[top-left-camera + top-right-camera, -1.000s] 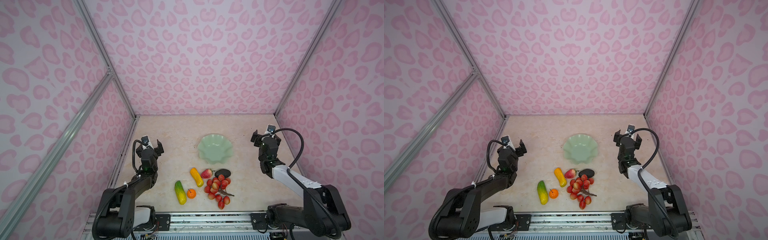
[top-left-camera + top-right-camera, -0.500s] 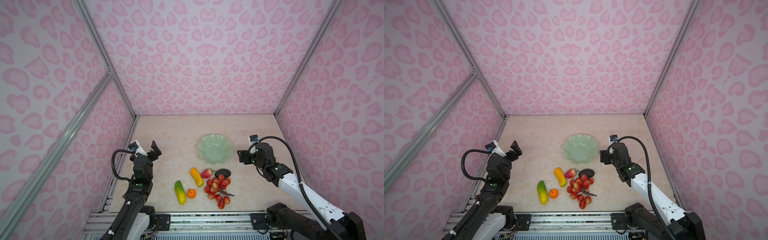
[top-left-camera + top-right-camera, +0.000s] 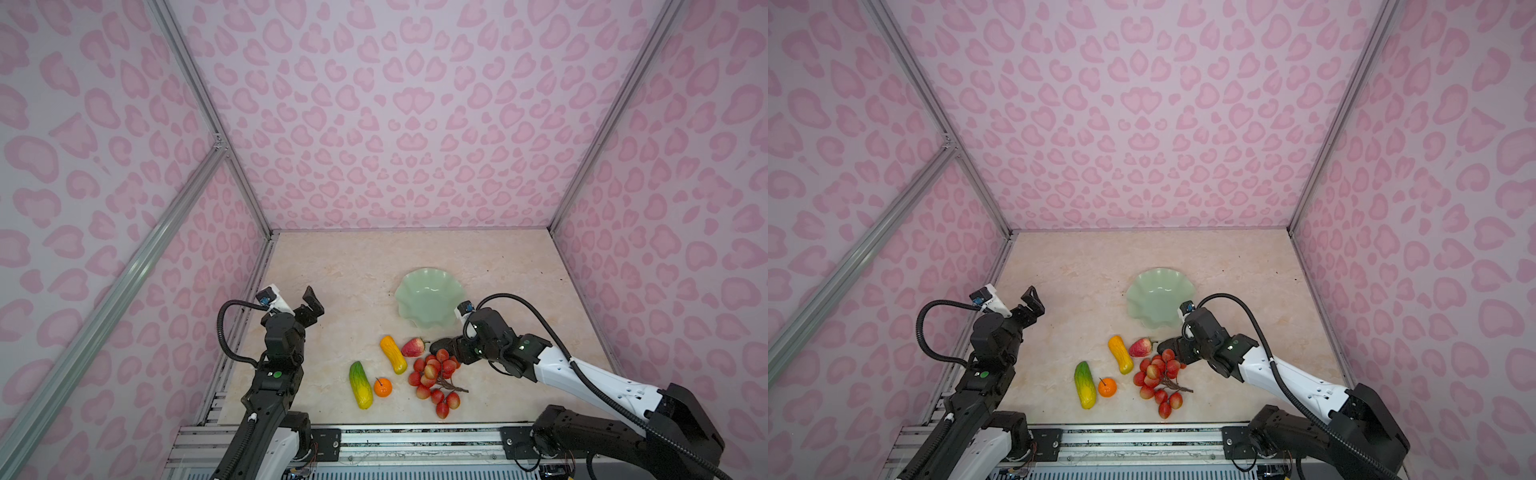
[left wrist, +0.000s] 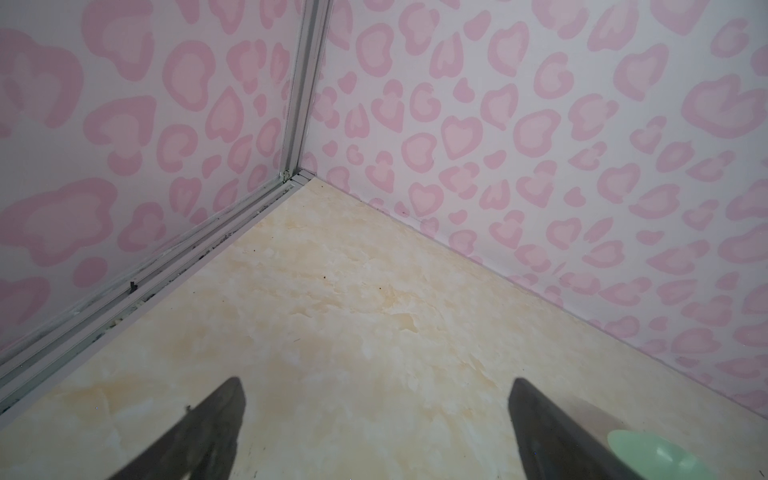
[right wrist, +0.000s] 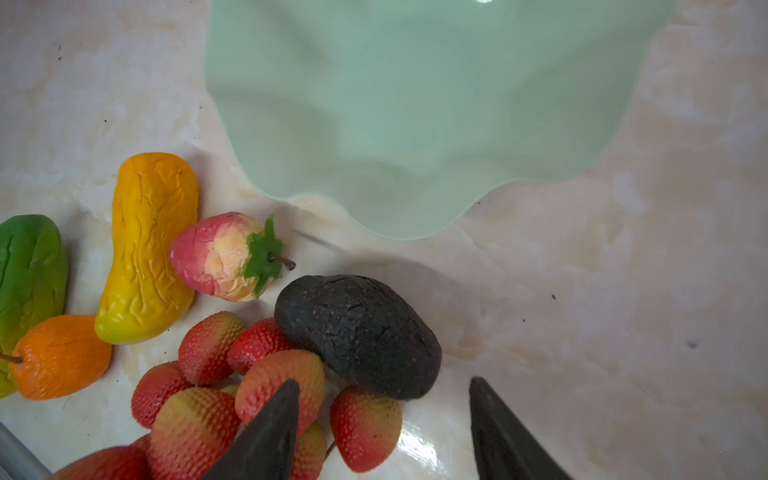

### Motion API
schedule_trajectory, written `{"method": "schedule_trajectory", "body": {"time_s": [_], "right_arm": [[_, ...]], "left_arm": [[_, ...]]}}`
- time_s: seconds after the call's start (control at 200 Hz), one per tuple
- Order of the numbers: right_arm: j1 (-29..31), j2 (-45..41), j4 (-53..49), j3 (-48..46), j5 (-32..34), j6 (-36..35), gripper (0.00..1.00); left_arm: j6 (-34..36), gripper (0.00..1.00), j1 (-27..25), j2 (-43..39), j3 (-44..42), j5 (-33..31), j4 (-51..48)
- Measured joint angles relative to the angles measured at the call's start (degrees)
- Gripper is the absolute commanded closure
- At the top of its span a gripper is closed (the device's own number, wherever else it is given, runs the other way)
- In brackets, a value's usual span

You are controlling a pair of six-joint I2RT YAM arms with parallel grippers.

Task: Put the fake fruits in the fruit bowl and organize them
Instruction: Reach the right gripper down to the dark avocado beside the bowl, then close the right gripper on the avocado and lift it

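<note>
The pale green fruit bowl (image 3: 430, 297) (image 3: 1156, 297) (image 5: 415, 104) holds nothing. In front of it the fake fruits lie on the table: green-yellow fruit (image 3: 360, 384) (image 5: 29, 266), yellow-orange fruit (image 3: 392, 354) (image 5: 151, 245), small orange (image 3: 382, 387) (image 5: 62, 357), strawberry (image 3: 413, 347) (image 5: 216, 255), dark avocado (image 3: 442, 345) (image 5: 357, 332) and red berry bunch (image 3: 434, 380) (image 5: 249, 374). My right gripper (image 3: 457, 353) (image 5: 383, 381) is open and low, its fingers either side of the avocado's near end and a berry, gripping nothing. My left gripper (image 3: 311, 305) (image 4: 376, 380) hangs wide open over bare table at the left.
Pink patterned walls close in the marble-look table (image 3: 353, 266) on three sides, with a metal rail (image 4: 166, 266) along the left wall. The right arm's black cable (image 3: 536, 316) arcs over the arm, to the right of the bowl. A bit of the bowl's rim (image 4: 648, 453) shows by the left gripper's right finger.
My right arm has swung from the bowl's right side down to the avocado and berry bunch, and its jaws have narrowed. My left arm has pulled back and risen, its gripper slightly wider.
</note>
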Motion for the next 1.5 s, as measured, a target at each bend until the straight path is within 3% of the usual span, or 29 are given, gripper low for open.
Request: {"method": "schedule_trajectory", "body": {"time_s": [0.735,1.195,1.5], "right_arm": [[0.2,13.3,12.7,0.6,1.1,0.9,0.45],[0.9,14.4,12.6,2.1,-0.9,-3.4,0.32],[1.8,18.6,11.8,4.3,-2.5,-5.2,0.48]], "left_arm": [[-0.3,0.01,0.0,-2.6,-0.7,0.2,-2.4],[-0.5,0.01,0.0,-2.2,-0.5,1.2,-3.8],[-1.1,0.01,0.0,-3.0,-0.5,1.5,-4.2]]}}
